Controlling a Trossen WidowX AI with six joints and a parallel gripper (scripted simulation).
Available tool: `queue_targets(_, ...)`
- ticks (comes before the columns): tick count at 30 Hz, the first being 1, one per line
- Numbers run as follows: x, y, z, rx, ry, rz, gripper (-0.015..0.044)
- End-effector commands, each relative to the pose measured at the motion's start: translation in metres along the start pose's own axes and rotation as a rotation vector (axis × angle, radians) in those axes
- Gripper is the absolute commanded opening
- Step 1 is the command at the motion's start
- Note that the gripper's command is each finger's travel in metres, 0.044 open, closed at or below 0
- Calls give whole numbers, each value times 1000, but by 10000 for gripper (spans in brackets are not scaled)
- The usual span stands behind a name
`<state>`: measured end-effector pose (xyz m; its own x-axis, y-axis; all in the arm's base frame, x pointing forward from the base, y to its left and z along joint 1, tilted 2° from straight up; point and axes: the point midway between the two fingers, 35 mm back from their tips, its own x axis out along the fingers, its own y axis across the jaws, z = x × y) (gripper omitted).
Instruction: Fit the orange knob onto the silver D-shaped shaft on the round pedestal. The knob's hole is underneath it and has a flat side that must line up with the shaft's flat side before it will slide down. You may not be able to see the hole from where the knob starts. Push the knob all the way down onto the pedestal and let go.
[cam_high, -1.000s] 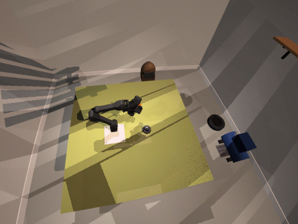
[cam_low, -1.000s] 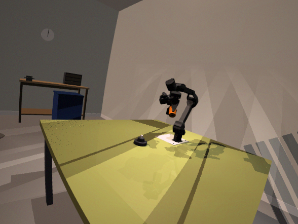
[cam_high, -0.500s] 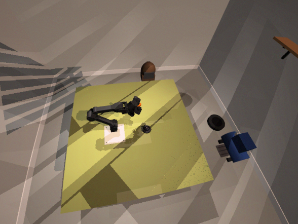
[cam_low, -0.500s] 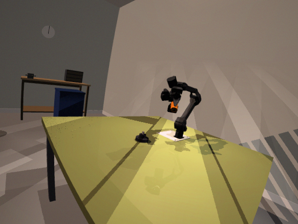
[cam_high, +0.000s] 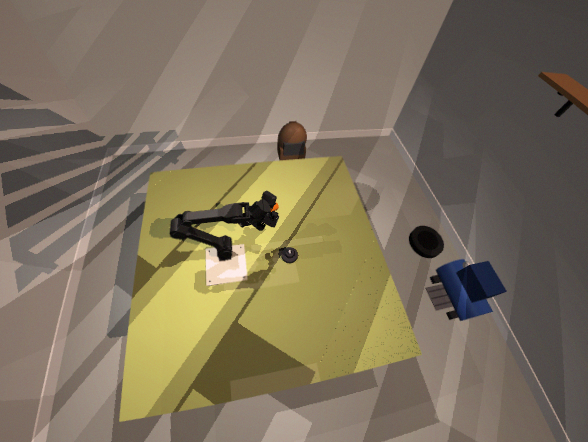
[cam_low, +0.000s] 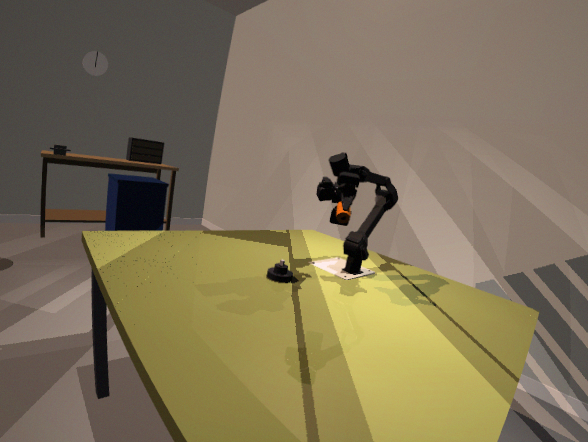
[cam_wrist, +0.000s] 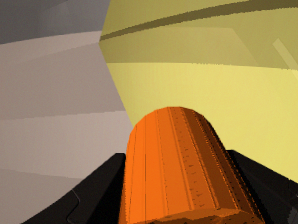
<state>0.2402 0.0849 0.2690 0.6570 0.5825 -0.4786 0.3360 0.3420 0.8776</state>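
Note:
My gripper (cam_high: 272, 207) (cam_low: 341, 210) (cam_wrist: 174, 161) is shut on the orange knob (cam_high: 275, 205) (cam_low: 342, 213) (cam_wrist: 186, 176) and holds it high above the yellow table (cam_high: 280, 325) (cam_low: 225, 310) (cam_wrist: 220, 96). The knob is a ribbed cylinder and fills the lower middle of the wrist view; its hole is hidden. The round black pedestal (cam_high: 289, 256) (cam_low: 280, 273) stands on the table beside the arm's white base plate (cam_high: 226, 265) (cam_low: 345, 269), with the short silver shaft (cam_low: 282, 262) upright on it. The knob is well above and to one side of the pedestal. The pedestal is out of the wrist view.
A brown rounded object (cam_high: 292, 140) stands past the table's far edge. A black tyre (cam_high: 426, 241) and a blue box (cam_high: 467, 289) (cam_low: 136, 202) lie on the floor beside the table. A wooden bench (cam_low: 107, 162) stands by the wall.

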Motion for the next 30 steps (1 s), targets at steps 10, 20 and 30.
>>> queue_targets(10,0,1,0,-4,-1,1,0)
queue_targets(20,0,1,0,-4,-1,3,0)
queue_targets(30,10,-10,0,-2,-2,-126,0)
